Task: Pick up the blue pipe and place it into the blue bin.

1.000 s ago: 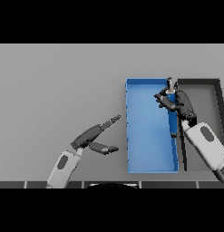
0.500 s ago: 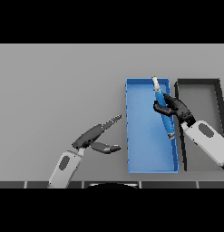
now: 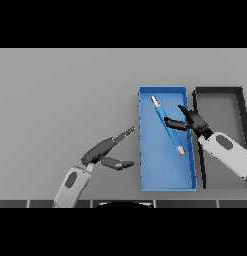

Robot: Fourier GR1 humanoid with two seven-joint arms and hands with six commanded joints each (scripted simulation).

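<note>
Lying now released in blue bin [image 3: 145,172], blue pipe [image 3: 167,125], right hand [image 3: 192,120] fingers spread, left hand [image 3: 106,152] relaxed.

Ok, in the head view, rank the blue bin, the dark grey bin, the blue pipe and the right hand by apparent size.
1. Blue rectangular bin, largest.
2. Dark grey rectangular bin: looks about as large, but the picture's right edge and the right arm hide part of it, so unsure.
3. Blue pipe with pale ends, long and thin.
4. Dark right hand, similar to the pipe; unsure.
</note>
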